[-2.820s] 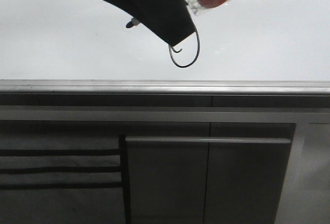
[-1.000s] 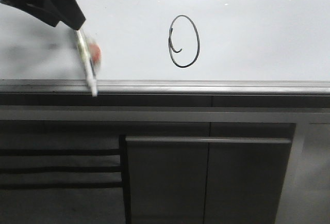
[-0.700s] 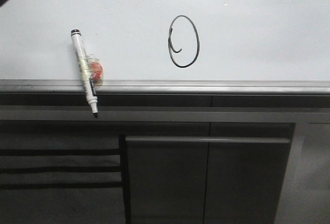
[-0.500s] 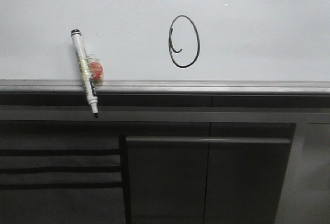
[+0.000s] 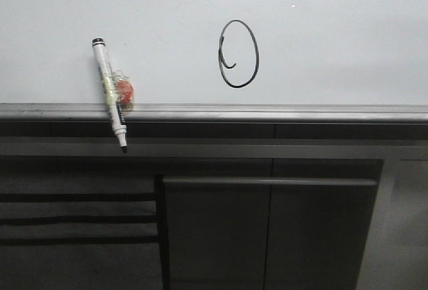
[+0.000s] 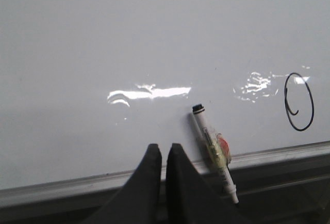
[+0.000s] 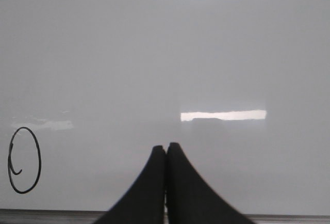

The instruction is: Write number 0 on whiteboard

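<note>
I saw the number 0 (image 5: 238,54) on the whiteboard (image 5: 334,43). The marker (image 5: 110,94) lay to its left, its tip overhanging the board's edge rail (image 5: 267,112).

We read one sign only: the number 0 (image 5: 238,54), hand-drawn in black on the whiteboard (image 5: 334,43). The marker's (image 5: 110,95) print is too small for us to read.

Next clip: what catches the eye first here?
The black 0 drawn on the whiteboard, right of centre in the front view. To its left a marker lies on the board, its tip poking out past the grey edge rail. Both grippers, left and right, are shut and hold nothing.
</note>
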